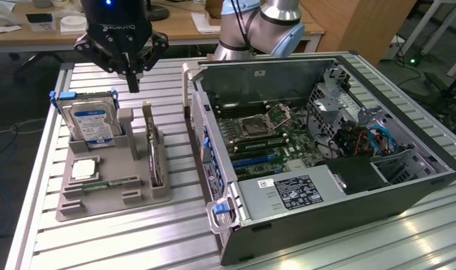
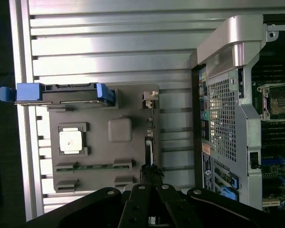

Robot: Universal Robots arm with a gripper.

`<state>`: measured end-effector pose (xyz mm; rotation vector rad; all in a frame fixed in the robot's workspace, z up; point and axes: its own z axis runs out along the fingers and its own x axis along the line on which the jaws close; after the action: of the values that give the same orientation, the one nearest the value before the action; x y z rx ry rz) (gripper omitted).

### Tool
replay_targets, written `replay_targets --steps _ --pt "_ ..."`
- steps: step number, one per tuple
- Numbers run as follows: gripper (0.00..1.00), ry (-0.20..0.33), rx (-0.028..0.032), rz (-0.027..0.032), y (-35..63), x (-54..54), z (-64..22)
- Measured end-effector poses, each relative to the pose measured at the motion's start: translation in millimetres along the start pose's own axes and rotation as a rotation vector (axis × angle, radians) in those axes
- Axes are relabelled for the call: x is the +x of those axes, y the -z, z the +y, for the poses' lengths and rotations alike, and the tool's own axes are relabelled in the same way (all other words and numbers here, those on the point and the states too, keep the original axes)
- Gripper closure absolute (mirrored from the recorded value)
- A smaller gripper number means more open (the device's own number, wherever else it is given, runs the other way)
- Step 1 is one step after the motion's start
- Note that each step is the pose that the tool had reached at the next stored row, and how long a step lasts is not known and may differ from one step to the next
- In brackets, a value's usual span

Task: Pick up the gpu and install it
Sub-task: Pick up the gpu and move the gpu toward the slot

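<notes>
The gpu [image 1: 154, 154] stands on edge in the slot along the grey holder's [image 1: 100, 205] edge nearest the computer case [image 1: 325, 191]; the gripper [image 1: 134, 84] hangs above it, fingers pressed together, holding nothing

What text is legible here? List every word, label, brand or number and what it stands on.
"ROBOTIQ", upside down, on the body of the end effector.
The blue label on the hard drive: too small to read.
The black label on the power supply: too small to read.
The white sticker beside it: too small to read.
The stickers on the rear panel: blurred.
</notes>
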<state>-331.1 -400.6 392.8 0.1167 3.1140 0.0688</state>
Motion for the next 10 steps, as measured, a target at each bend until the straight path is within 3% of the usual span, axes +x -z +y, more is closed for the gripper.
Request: replay_targets --steps 9,10 --pt "0.89 0.000 0.0000 0.0000 0.0 0.0 0.0" --pt "0.83 0.000 0.0000 0.0000 0.0 0.0 0.0"
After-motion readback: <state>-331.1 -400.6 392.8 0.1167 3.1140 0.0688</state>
